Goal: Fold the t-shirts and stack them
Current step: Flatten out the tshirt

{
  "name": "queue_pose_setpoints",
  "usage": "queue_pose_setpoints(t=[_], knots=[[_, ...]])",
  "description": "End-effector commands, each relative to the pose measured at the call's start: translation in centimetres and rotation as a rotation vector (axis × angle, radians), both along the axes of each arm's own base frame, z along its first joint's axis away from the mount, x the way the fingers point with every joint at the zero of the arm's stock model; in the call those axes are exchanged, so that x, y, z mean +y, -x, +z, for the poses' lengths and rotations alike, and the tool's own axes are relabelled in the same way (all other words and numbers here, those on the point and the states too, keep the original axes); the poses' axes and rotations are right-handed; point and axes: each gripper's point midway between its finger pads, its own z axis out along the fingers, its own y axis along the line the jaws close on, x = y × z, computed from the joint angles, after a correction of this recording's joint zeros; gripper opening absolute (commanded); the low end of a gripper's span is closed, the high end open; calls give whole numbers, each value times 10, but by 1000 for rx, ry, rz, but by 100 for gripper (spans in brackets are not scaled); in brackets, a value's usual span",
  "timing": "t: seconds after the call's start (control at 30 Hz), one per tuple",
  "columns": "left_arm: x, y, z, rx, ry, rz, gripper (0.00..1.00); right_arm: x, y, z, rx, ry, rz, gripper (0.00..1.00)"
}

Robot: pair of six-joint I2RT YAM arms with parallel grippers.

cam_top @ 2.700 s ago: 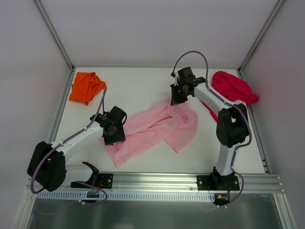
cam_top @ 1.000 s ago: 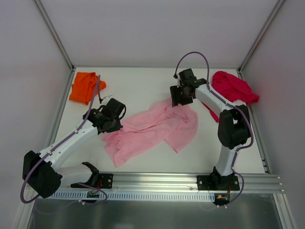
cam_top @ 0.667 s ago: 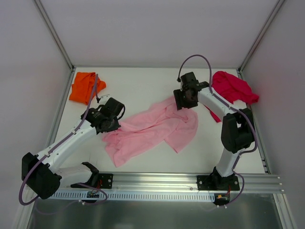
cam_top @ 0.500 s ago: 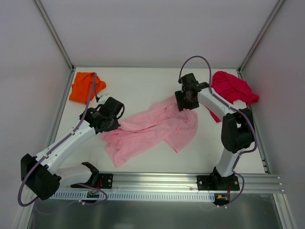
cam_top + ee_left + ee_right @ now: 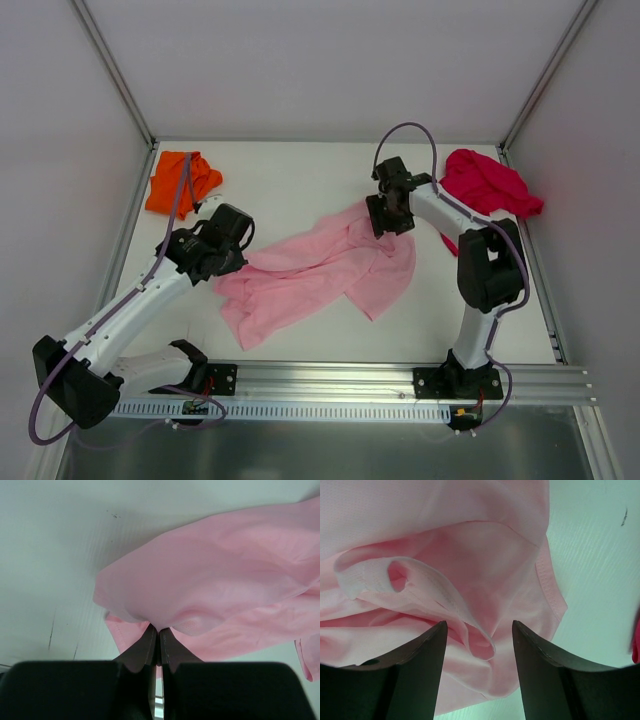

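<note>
Pink t-shirt [image 5: 330, 265]: rumpled and spread over the middle of the table, slanting from near left to far right.
Left gripper [image 5: 157, 630]: jaws pressed together on a bunched fold at the pink t-shirt's left edge.
Right gripper [image 5: 479, 625]: jaws apart, straddling a raised fold with a stitched hem at the shirt's far right end; the top view shows it low over the cloth.
Orange t-shirt [image 5: 180, 180]: crumpled heap in the far left corner, well apart from the pink one; a purple cable [image 5: 178, 195] crosses it.
Red t-shirt [image 5: 490, 182]: crumpled heap at the far right, partly hidden behind the right arm.
Table [image 5: 290, 180]: white, with a few dark scuffs in the wrist views.
</note>
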Motion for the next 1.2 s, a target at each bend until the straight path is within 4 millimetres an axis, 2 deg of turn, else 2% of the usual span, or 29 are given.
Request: queue_pose_setpoints(t=[0.0,0.13,0.17,0.37,0.43,0.47,0.5,0.57,0.67,0.7,0.77,0.8,0.9,0.93,1.03,1.07,1.1,1.17], knots=[[3,-1,17,-50,2,25,0,6,-6,6,-1,-51,-13,58],[5,-1,19,-55,-1,31,0,10,-5,-6,33,-69,-20,55],[5,0,19,-53,-2,32,0,16,-4,-6,47,-103,-11,55],[7,1,20,-52,-7,34,0,20,-4,-10,74,-121,-9,54],[8,1,21,-56,-8,34,0,21,-5,-10,71,-129,-12,42],[8,1,22,-59,-6,34,0,22,-5,-10,72,-135,-11,32],[8,1,23,-61,-6,33,0,23,-8,-8,68,-137,-11,2],[7,0,22,-61,-4,28,0,26,-9,-6,69,-142,-7,1],[3,-4,21,-65,2,22,0,35,-24,6,45,-168,5,1],[1,-7,22,-73,8,16,0,42,-38,19,11,-183,13,1],[-2,-11,20,-73,3,7,0,47,-49,34,-13,-171,40,1],[-4,-15,22,-88,4,4,0,54,-69,57,-78,-181,51,1],[-9,-29,33,-130,-1,-10,0,50,-89,92,-163,-151,38,1],[-11,-38,43,-171,-2,-20,0,48,-103,116,-237,-143,23,1],[-20,-67,71,-264,-1,-46,0,41,-114,151,-337,-119,7,1],[-23,-77,89,-304,16,-39,0,36,-116,158,-360,-100,-6,1],[-18,-87,95,-315,6,-28,0,30,-117,166,-383,-84,-19,1],[-24,-108,120,-373,26,-33,0,12,-117,190,-463,-34,-68,1]])
